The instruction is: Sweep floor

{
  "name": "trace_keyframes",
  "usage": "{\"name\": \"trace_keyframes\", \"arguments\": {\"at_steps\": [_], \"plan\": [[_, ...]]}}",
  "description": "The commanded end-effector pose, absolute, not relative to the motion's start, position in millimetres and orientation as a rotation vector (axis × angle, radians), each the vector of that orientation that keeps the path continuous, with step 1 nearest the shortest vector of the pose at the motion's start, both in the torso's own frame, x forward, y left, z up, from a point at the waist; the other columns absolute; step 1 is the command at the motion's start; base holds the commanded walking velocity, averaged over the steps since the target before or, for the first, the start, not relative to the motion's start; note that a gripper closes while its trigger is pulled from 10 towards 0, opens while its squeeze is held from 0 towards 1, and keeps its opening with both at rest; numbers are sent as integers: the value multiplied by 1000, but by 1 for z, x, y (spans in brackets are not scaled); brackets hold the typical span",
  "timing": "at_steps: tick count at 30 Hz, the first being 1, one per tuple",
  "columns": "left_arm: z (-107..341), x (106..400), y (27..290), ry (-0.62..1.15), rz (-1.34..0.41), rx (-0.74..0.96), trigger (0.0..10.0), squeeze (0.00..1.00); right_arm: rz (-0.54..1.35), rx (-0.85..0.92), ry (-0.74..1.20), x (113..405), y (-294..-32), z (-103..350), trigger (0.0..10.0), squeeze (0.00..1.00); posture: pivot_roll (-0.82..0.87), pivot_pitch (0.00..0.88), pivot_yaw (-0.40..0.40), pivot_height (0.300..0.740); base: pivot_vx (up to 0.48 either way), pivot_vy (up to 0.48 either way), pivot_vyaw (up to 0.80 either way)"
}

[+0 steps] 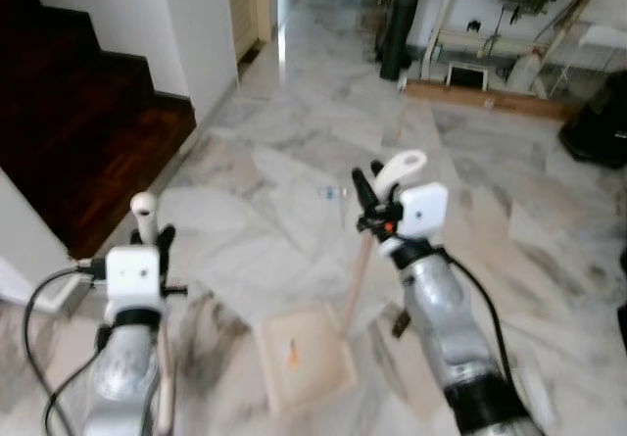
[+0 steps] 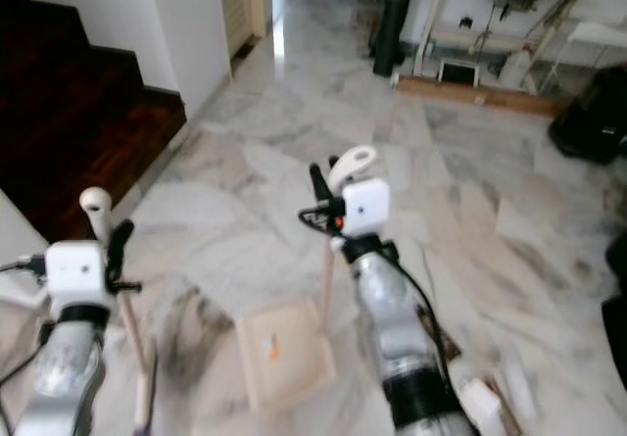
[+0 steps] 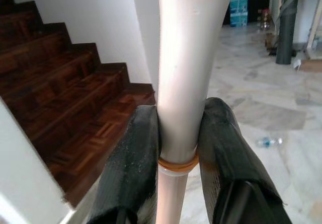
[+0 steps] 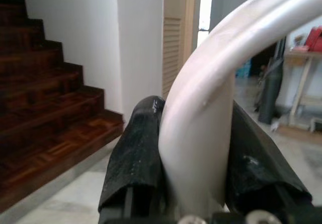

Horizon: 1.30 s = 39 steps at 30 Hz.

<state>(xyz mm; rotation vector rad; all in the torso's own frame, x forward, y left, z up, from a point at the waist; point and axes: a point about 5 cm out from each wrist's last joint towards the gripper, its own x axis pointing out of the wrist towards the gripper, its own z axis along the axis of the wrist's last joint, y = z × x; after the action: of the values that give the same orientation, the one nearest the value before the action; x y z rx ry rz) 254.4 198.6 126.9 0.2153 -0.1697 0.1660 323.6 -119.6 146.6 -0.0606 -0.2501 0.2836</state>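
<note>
Dustpan point(image 1: 306, 355) lies on the marble floor point(image 1: 255, 211) between your arms, its handle point(image 1: 400, 169) clamped in your right tool point(image 1: 367, 196). Your left tool point(image 1: 157, 245) clamps the broom handle point(image 3: 183, 83) near the stairs point(image 1: 78, 132).

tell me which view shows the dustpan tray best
The left eye view: the dustpan tray lies whole on the marble floor. The right eye view shows it just as well. The right wrist view catches just its white handle between black fingers.

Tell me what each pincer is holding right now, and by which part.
Left pincer grips the broom near its handle top. Right pincer grips the dustpan by its handle's looped top.
</note>
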Motion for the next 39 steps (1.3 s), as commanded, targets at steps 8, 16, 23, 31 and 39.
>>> {"name": "trace_keyframes", "arguments": {"at_steps": [8,16,23,31,39], "plan": [[136,255,201,-212,182,214,10000,0,277,-61,-310,328,-116,163,10000,0,20,62,-39,740,480,0,0],[137,255,202,-218,187,210,10000,0,263,-65,-301,328,-116,161,10000,0,22,63,-38,740,480,0,0],[137,256,200,-218,179,208,10000,0,251,-60,-302,329,-118,161,10000,0,23,64,-39,740,480,0,0],[139,257,198,-225,170,207,10000,0,227,-53,-319,329,-119,164,10000,0,22,56,-31,740,480,0,0],[138,258,195,-224,150,208,10000,0,227,-66,-313,327,-121,161,10000,0,18,35,-24,740,480,0,0]]}}
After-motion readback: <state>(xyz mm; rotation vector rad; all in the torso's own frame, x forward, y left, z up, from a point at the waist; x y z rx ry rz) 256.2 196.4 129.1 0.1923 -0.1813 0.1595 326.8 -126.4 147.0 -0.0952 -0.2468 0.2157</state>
